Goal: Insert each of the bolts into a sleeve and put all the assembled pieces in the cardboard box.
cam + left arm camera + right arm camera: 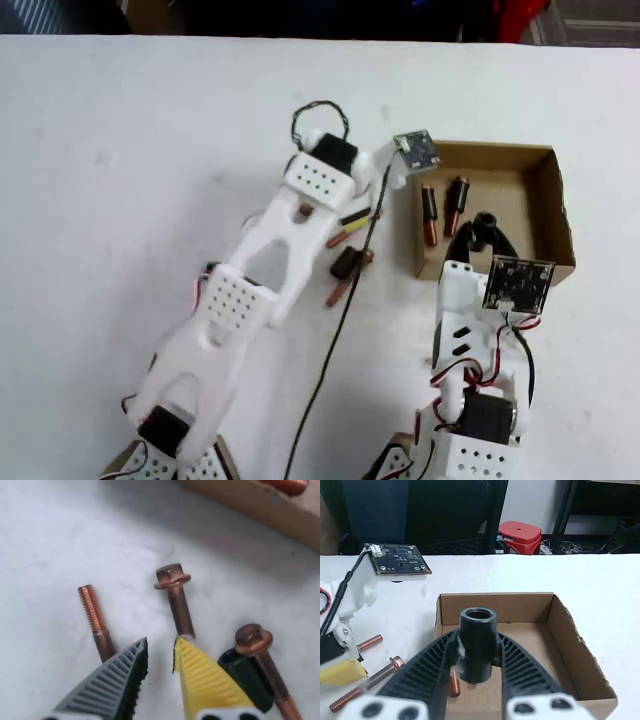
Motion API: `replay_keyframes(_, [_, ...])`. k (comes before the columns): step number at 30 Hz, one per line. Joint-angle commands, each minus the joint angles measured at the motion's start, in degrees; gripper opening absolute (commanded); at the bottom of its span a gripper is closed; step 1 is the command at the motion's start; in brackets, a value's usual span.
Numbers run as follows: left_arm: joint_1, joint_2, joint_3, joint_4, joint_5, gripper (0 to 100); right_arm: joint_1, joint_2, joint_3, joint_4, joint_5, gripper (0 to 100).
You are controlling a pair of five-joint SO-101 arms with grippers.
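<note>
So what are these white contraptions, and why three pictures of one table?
They are two small robot arms, a left arm and a right arm, at a white table. One picture looks down from above; the other two come from a camera on each wrist. Copper bolts lie loose on the table beside a cardboard box, which holds two pieces that look assembled. The left gripper hangs open over the bolts. The right gripper is shut on a black sleeve, upright, by the box.

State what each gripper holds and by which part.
Right gripper clamps the black cylindrical sleeve by its sides, below the open top. Left gripper is open, holding nothing.
</note>
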Motion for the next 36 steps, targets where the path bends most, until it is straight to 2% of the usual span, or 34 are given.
replay_keyframes(1, [0.48, 1.71, -9.58, 0.53, 3.60, 12, 0.48, -0.66, -0.53, -1.36, -0.44, 1.7])
replay_keyframes(10, [1.45, 5.23, -15.82, 2.81, 6.77, 12, 0.48, -0.66, -0.53, -1.36, -0.35, 1.7])
replay_keyframes(16, [3.30, 5.23, -15.47, 2.90, 10.20, 18, 0.48, -0.66, -0.44, -1.36, -0.35, 1.7])
replay_keyframes(27, [2.33, 12.09, -16.00, -0.35, 10.29, 18, 0.48, -0.66, -0.44, -1.27, -0.35, 1.7])
replay_keyframes(36, [2.33, 12.62, -15.56, -1.58, 10.29, 18, 0.48, -0.66, 0.09, -1.27, -0.35, 1.7])
